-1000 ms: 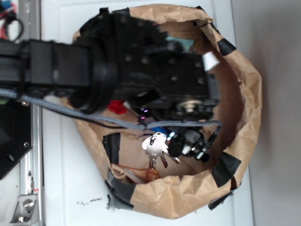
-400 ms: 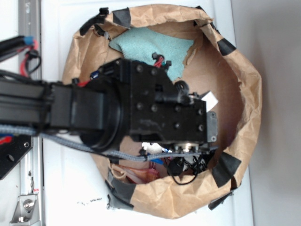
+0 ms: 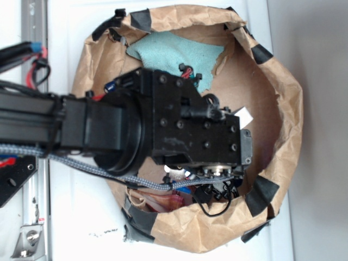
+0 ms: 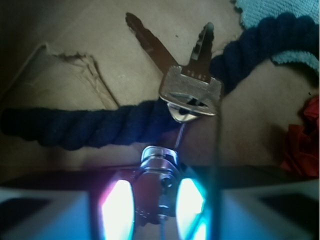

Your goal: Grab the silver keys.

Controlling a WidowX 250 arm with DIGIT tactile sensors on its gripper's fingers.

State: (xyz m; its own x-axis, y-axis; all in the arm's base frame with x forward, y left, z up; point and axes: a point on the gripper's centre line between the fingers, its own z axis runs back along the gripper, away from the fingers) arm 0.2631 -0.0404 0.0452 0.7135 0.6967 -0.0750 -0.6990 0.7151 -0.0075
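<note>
Arm: the black WidowX arm [image 3: 163, 130] is reaching in from the left and hanging low over the crumpled brown paper bowl with black tape patches [image 3: 288, 109], so that its body is blocking most of the bowl floor in the exterior view.

Gripper: the gripper [image 4: 156, 207] is sitting with its two glowing fingers [image 4: 117, 210] narrowly apart, and a small shiny metal piece is lying in the gap between them; whether the fingers are actually pinching it I cannot tell.

Silver keys: the shiny silver metal keys [image 4: 190, 90] are lying on the paper floor just ahead of the fingertips, fanned with a darker brownish key [image 4: 147, 42] beside them, and a thin wire is running from their ring back to the metal piece at the gripper. In the exterior view only a silver glint [image 3: 175, 169] is showing under the arm's lower edge.

Rope: a thick dark blue twisted rope [image 4: 85, 125] is lying across the floor, touching the key heads, so it is crowding the approach.

Other items: a light teal cloth [image 3: 174, 51] is resting at the upper side of the bowl, and a red crumpled object [image 4: 302, 135] is lying at the bowl's left, apart from the keys.

Judgement: the grab is looking close to done, provided the fingers are taking the key ring and not the rope.
</note>
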